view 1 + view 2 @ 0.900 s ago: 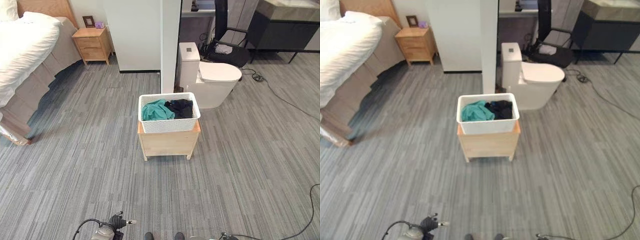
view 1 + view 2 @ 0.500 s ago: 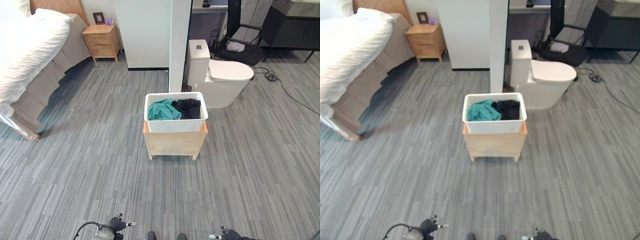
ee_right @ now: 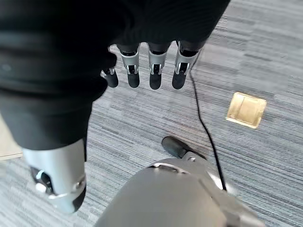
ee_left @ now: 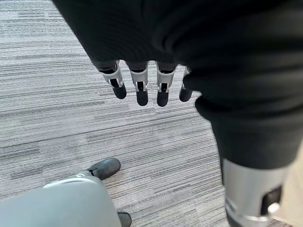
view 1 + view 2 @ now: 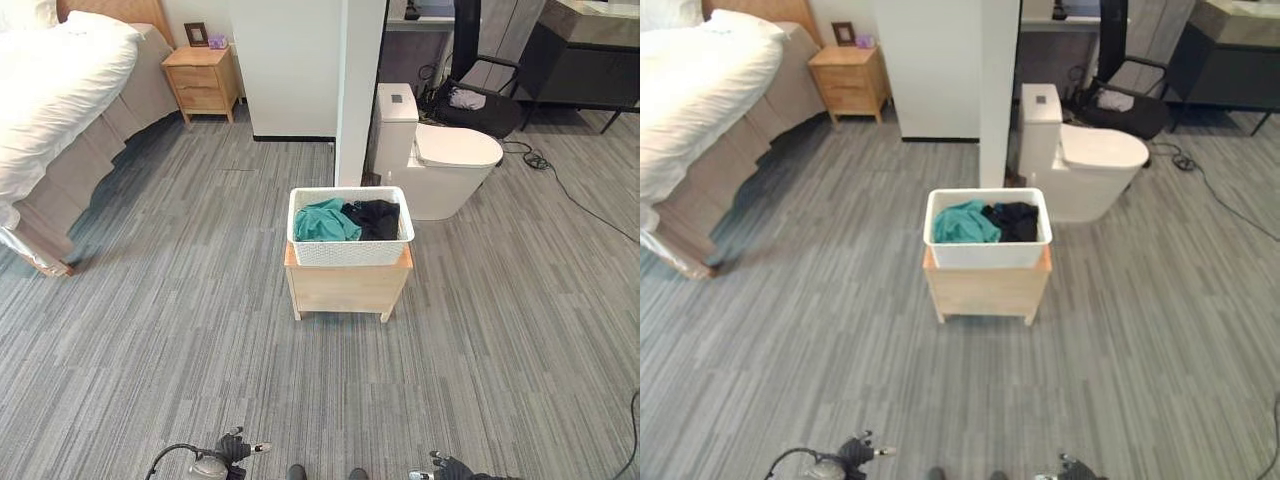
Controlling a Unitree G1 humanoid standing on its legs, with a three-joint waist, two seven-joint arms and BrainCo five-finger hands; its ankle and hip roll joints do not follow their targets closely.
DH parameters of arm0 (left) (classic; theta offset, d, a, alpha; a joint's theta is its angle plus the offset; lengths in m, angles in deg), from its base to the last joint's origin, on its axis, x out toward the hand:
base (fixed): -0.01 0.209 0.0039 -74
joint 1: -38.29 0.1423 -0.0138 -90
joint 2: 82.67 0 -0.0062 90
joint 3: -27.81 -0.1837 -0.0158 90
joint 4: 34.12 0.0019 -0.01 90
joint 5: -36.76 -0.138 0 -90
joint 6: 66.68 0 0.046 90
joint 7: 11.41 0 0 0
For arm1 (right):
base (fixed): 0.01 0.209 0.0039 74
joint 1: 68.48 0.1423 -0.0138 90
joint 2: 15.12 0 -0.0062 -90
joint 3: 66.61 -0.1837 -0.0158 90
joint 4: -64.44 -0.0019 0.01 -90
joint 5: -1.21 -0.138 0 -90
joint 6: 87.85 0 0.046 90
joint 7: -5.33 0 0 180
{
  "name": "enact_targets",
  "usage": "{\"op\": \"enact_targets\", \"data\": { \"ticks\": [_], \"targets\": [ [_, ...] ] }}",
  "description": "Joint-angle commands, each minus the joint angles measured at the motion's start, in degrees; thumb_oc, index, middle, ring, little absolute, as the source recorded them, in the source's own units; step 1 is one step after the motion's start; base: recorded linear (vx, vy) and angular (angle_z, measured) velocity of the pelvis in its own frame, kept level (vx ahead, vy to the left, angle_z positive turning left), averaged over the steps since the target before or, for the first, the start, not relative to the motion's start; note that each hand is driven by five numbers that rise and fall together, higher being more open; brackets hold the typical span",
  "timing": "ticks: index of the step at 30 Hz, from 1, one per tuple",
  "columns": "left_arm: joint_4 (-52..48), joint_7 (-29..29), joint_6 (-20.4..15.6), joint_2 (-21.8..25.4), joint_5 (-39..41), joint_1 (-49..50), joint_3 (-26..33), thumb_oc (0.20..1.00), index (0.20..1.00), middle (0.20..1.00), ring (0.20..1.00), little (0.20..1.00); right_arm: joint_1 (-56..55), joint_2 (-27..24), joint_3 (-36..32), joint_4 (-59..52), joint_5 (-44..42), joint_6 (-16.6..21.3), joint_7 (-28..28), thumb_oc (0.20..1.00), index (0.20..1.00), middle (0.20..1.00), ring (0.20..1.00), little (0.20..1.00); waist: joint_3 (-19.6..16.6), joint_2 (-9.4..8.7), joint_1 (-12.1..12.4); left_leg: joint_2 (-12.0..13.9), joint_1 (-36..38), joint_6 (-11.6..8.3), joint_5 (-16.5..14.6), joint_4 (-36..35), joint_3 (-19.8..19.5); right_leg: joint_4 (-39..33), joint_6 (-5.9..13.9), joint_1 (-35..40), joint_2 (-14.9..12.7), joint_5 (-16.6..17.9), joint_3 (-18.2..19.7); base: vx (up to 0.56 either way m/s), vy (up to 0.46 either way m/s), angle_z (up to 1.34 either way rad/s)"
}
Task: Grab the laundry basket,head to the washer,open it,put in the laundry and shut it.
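White laundry basket (image 5: 350,228) on its wooden stand (image 5: 346,288) now sits squarely at 12 o'clock after the camera swung, unreached; left hand (image 4: 142,85) and right hand (image 3: 147,71) hang slack, empty.

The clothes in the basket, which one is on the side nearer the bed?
The teal green garment. It lies in the left half of the white laundry basket, toward the bed; the black garment fills the right half, toward the toilet.
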Motion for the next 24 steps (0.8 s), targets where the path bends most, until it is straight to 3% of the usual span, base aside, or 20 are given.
{"op": "enact_targets", "data": {
  "ticks": [1,24],
  "targets": [
    [3.8,1.0,-0.8,1.2,0.2,-3.1,1.0,1.0,1.0,1.0,1.0,1.0,0.8,-0.2,2.6,-1.2,0.5,0.6,-0.9,1.0,1.0,1.0,1.0,1.0,-0.4,-2.26,0.1,-0.3,-0.1,-2.16,1.1,-1.1,1.2,-0.4,7.68,1.1,-6.0,3.4,0.7,0.02,-0.008,-0.05],
    [2.2,1.9,-0.1,2.2,-0.5,-2.4,1.8,1.0,1.0,1.0,1.0,1.0,-6.0,-4.6,2.2,-24.3,3.2,-1.4,-4.8,1.0,1.0,1.0,1.0,1.0,0.5,-3.54,-1.4,0.2,0.5,-2.44,0.7,-1.1,2.6,-0.5,7.94,0.9,-5.6,3.3,2.0,0.01,-0.005,-0.03]
  ]
}}
